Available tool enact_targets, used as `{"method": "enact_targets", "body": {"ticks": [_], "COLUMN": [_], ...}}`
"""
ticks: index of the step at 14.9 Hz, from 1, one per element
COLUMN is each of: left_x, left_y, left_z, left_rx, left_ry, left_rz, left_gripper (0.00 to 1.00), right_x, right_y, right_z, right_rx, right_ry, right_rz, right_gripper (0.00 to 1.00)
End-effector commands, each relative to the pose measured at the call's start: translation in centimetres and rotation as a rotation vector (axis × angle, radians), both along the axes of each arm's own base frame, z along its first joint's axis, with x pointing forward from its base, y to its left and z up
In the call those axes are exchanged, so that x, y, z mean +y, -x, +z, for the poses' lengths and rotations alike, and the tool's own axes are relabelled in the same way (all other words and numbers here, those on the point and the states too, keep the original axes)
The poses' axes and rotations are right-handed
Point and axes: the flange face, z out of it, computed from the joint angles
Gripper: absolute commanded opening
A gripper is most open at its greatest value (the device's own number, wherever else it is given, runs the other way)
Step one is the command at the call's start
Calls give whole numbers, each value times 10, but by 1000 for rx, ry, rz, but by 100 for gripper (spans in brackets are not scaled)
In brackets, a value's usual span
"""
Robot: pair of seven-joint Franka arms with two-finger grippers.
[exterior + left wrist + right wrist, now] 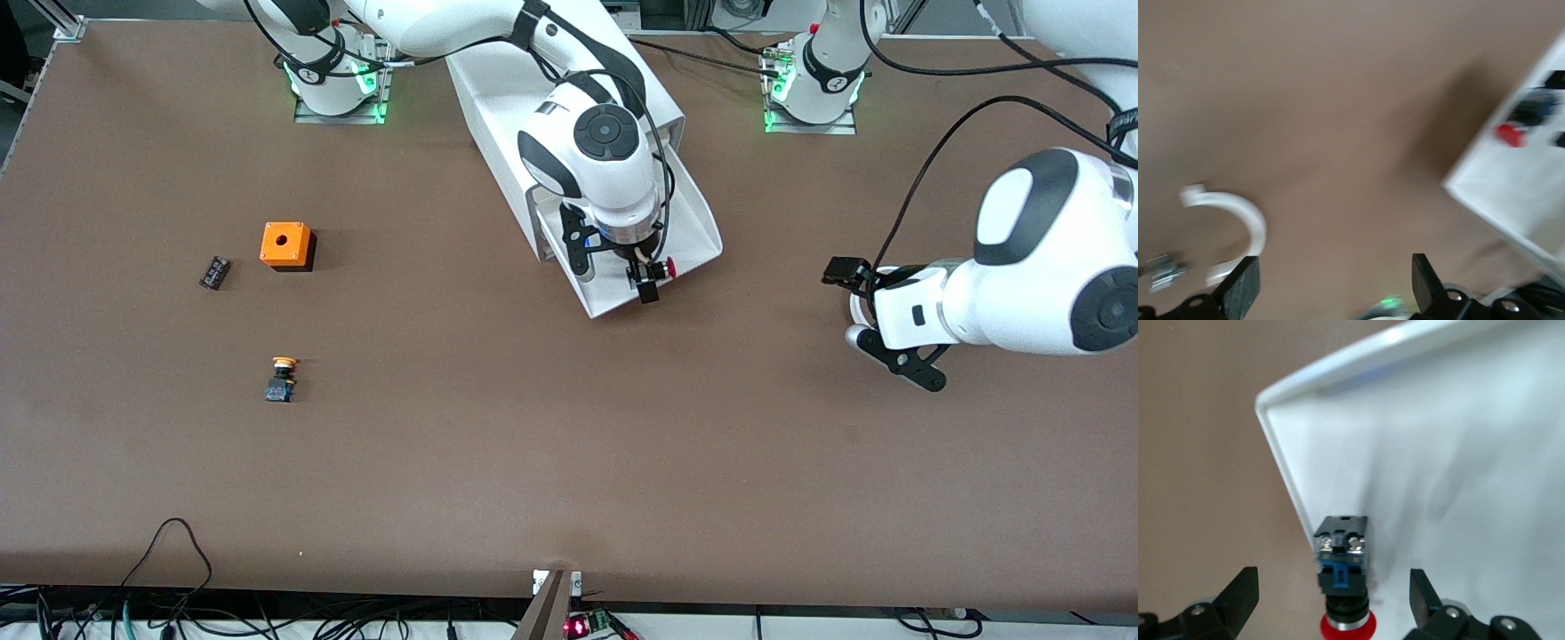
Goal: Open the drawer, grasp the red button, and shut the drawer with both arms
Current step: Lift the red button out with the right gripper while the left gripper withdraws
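Note:
The white drawer is pulled out of the white cabinet toward the front camera. The red-capped button lies on its side in the drawer, close to the front wall, about midway between its corners. My right gripper hangs over it, open. In the right wrist view the button sits between the fingers without touching them, inside the drawer. My left gripper is open and empty over bare table toward the left arm's end. Its wrist view shows open fingers, the drawer and the button.
An orange cube with a hole, a small black part and a yellow-capped button lie on the table toward the right arm's end. A white curved piece shows beside the left gripper.

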Motion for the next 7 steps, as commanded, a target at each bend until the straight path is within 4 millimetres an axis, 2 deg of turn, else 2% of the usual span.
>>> {"method": "enact_targets", "body": {"ticks": [1, 3, 4, 5, 6, 7], "left_x": [13, 29, 30, 32, 31, 29], "left_y": [-18, -41, -43, -43, -44, -44], "left_z": [39, 47, 48, 46, 44, 42], "left_rx": [-145, -294, -315, -309, -309, -307], "left_ry": [-138, -89, -92, -90, -93, -98], "left_rz": [-1, 32, 29, 49, 65, 99], "left_gripper": [100, 100, 100, 100, 100, 100], "right_x": [8, 8, 8, 8, 8, 8], "right_y": [5, 7, 6, 6, 6, 6], "right_z": [-8, -15, -15, -14, -14, -13], "right_rx": [-9, -4, -6, -8, -8, -11], "right_ry": [8, 19, 20, 19, 21, 20], "right_rz": [-6, 2, 4, 7, 14, 25], "right_gripper": [100, 100, 99, 94, 73, 46]}}
